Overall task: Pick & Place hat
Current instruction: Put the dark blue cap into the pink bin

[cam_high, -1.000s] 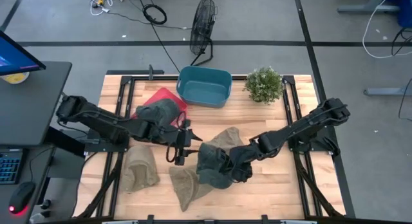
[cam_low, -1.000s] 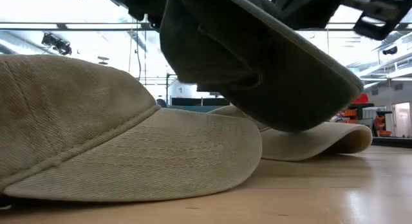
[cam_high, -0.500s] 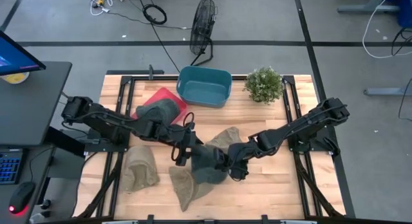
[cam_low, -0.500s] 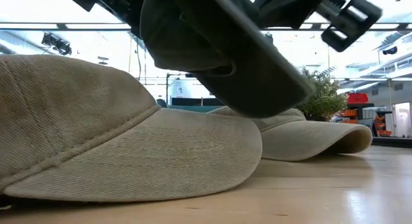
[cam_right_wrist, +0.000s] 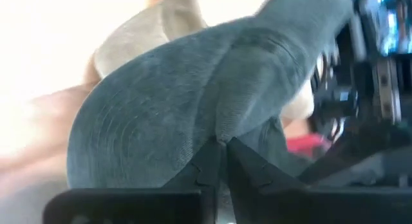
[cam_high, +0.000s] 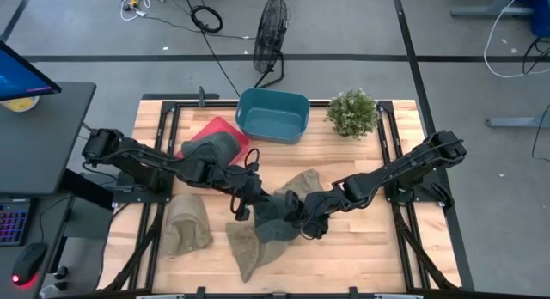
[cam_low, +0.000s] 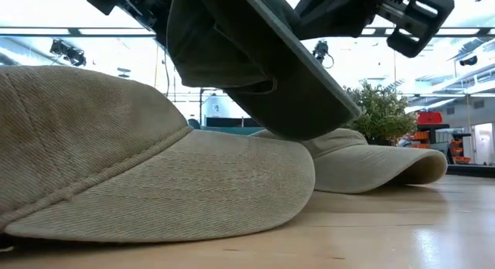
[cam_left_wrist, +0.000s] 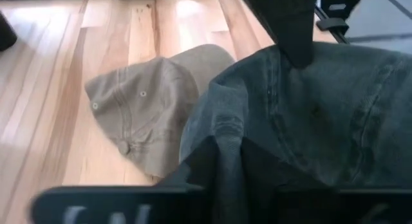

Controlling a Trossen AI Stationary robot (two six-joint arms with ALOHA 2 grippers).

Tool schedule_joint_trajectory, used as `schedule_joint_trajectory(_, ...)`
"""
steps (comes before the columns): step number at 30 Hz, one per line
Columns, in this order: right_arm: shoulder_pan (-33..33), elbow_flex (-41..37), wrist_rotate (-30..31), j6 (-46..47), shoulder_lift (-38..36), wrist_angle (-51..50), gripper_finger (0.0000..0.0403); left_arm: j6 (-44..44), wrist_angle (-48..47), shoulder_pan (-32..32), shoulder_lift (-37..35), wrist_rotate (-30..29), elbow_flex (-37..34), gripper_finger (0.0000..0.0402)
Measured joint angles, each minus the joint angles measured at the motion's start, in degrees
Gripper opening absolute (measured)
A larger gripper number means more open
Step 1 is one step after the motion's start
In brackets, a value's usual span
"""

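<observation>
A tan cap (cam_high: 251, 250) is lying at the desk's (cam_high: 361, 256) near edge, another tan cap (cam_high: 186, 223) toward the near left corner. Just behind, both arms are holding the dark grey hat (cam_high: 277, 220) above the desk's middle: the left end effector (cam_high: 247, 200) and right end effector (cam_high: 308, 220) are each pinching its fabric. Farther back are lying a third tan cap (cam_high: 302, 184), a grey hat (cam_high: 210, 148) on a red mat (cam_high: 225, 128), a teal bin (cam_high: 272, 115) and a plant (cam_high: 352, 112).

Both arms stretch inward and meet near the middle. The left gripper (cam_high: 243, 198) and right gripper (cam_high: 302, 220) each appear pinched closed on cloth, though their fingertips are largely hidden from above.
</observation>
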Motion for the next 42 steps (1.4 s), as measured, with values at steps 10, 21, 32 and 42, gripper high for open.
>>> schedule_joint_trajectory(10,0.0,0.0,3.5,22.0,0.0,-1.0,0.0089,-6.6,-1.6,-1.0,0.0,-1.3,-0.1,0.0012)
schedule_joint_trajectory(21,2.9,0.0,8.1,27.6,-0.1,-2.0,0.0181,-9.8,-10.4,-6.9,-6.1,-10.2,-0.1,0.0008)
schedule_joint_trajectory(32,7.1,0.0,13.5,39.2,-0.1,-3.9,0.0201,-17.2,-28.6,-11.4,-19.5,-34.6,2.5,0.0007)
schedule_joint_trajectory(42,7.1,0.0,13.4,39.6,-0.1,-4.6,0.0201,-23.1,-50.3,-5.7,-26.6,-40.4,6.3,0.0006)
